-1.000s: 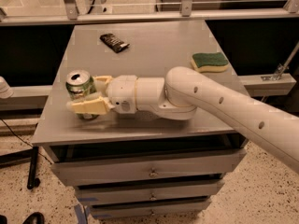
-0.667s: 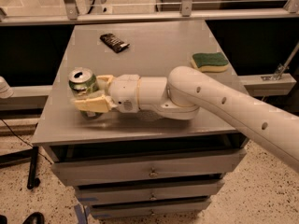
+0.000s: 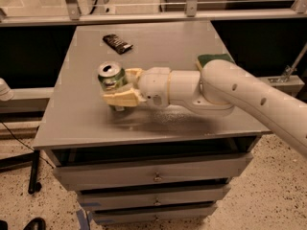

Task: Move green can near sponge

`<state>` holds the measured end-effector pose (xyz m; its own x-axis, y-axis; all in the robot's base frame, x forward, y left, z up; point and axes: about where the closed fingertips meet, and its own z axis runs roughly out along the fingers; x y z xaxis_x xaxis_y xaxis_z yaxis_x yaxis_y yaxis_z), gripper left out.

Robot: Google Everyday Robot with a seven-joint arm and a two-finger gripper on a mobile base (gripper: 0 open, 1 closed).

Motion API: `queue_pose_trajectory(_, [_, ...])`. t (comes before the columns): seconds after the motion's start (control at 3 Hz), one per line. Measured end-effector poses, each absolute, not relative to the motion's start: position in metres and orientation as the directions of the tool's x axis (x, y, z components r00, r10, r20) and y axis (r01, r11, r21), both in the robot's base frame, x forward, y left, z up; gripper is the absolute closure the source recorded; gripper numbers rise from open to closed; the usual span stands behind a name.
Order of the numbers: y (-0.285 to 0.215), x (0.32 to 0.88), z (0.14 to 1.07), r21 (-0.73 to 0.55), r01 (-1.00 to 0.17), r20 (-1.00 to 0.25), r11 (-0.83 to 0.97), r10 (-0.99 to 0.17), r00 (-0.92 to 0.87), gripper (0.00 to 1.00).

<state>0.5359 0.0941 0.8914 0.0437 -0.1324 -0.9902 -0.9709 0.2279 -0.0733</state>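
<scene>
The green can (image 3: 111, 80), with its silver top and pull-tab, is held upright just above the left middle of the grey table (image 3: 72, 123). My gripper (image 3: 120, 87) reaches in from the right and is shut on the can, one cream finger (image 3: 121, 98) in front of it and one behind. The sponge (image 3: 211, 60), yellow with a dark green top, lies at the table's right edge; my white arm (image 3: 225, 90) hides most of it. The can is well left of the sponge.
A flat dark wrapper (image 3: 117, 43) lies at the back of the table. A railing (image 3: 153, 13) runs behind the table. Drawers (image 3: 153, 176) sit below the tabletop. A black cable and a stand foot lie on the floor at the left.
My gripper has carried the can to the right, toward the table's middle, now shut on it. The sponge is now more hidden by my arm.
</scene>
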Motion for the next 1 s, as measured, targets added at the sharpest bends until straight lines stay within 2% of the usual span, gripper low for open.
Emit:
queue_pose_trajectory(0.67, [-0.035, 0.533, 0.899, -0.143, -0.915, -0.953, 0.377, -0.302, 0.024, 1.0])
queue_pose_trajectory(1.0, [-0.035, 0.533, 0.899, -0.143, -0.916, -0.953, 0.376, -0.302, 0.024, 1.0])
